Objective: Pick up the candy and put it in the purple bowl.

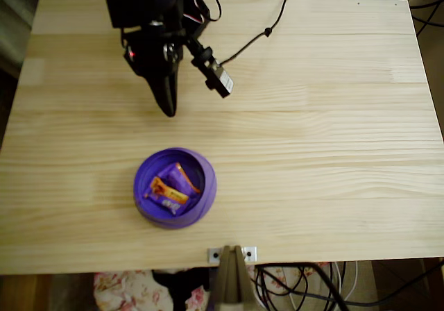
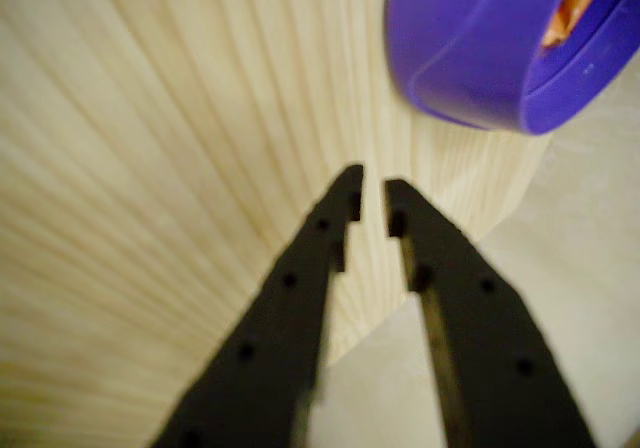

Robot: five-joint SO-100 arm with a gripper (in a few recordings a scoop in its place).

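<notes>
The candy lies inside the purple bowl near the wooden tabletop's front edge in the overhead view. The wrist view shows the black pincer empty, tips nearly together, apart from the bowl.

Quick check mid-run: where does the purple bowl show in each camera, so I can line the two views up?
Overhead view: the purple bowl sits low and left of centre on the table, candy inside, gripper above it in the picture.
Wrist view: the purple bowl fills the top right corner, beyond the gripper.
Shared landmark: the candy's orange end at the rim.
</notes>
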